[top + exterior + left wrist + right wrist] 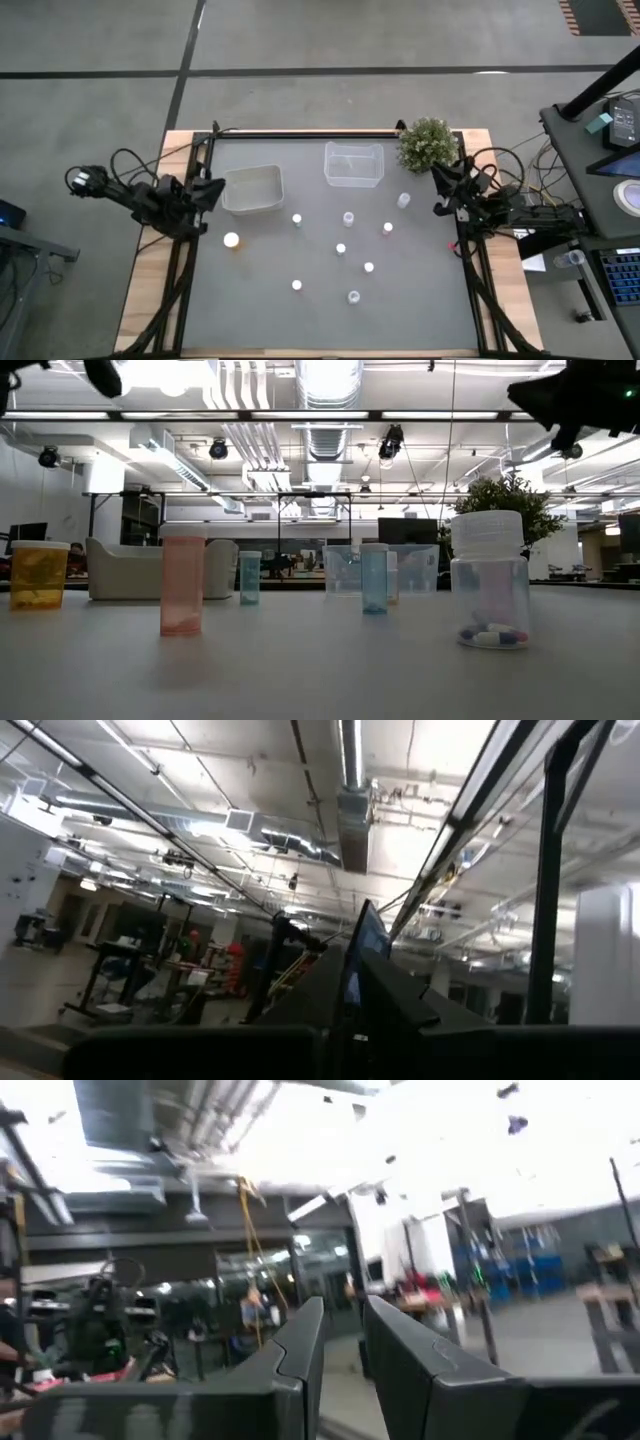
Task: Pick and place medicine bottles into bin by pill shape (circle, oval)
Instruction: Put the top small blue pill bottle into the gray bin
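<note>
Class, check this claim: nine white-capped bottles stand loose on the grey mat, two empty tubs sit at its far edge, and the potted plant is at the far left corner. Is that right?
Not quite. The potted plant is at the far right corner, beside the clear tub, as the high view shows. The rest holds: the white tub and clear tub are empty, and the bottles stand loose on the grey mat.

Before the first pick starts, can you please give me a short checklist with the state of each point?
1. Both bins free to receive: the opaque tub and the clear tub look empty: ok.
2. Bottles upright: the bottles stand apart, caps up: ok.
3. Left tool parked at the table edge, shut, holding nothing: ok.
4. Right tool beside the plant, holding nothing: ok.
5. Pill shapes readable: cannot tell.
</note>
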Controlling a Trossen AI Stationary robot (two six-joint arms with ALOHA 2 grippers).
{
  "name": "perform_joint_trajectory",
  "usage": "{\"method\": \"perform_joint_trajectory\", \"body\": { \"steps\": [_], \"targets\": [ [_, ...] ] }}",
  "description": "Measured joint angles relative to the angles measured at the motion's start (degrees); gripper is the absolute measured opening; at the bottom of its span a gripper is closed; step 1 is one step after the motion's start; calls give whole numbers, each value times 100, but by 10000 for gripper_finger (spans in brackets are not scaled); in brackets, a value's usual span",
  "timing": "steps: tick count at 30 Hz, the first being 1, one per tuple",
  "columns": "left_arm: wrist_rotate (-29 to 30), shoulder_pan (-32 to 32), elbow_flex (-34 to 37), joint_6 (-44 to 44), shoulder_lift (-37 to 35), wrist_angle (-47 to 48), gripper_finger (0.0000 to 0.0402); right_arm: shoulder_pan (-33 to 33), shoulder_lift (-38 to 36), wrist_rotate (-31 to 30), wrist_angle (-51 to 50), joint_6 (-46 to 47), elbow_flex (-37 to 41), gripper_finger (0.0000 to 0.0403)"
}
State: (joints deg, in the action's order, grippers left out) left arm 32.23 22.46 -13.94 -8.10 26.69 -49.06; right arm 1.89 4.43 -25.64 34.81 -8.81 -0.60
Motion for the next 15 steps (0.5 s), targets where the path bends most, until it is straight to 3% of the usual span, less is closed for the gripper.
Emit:
{"method": "perform_joint_trajectory", "body": {
  "steps": [6,11,15],
  "targets": [
    [980,-1,-764,-133,1007,42,17,0,328,45,280,-549,-187,68],
    [1176,-73,-1257,-127,1996,53,17,0,800,136,287,-920,-599,68],
    [1173,-109,-1578,-69,2678,150,17,2,1176,571,283,-1108,-881,68]
  ]
}}
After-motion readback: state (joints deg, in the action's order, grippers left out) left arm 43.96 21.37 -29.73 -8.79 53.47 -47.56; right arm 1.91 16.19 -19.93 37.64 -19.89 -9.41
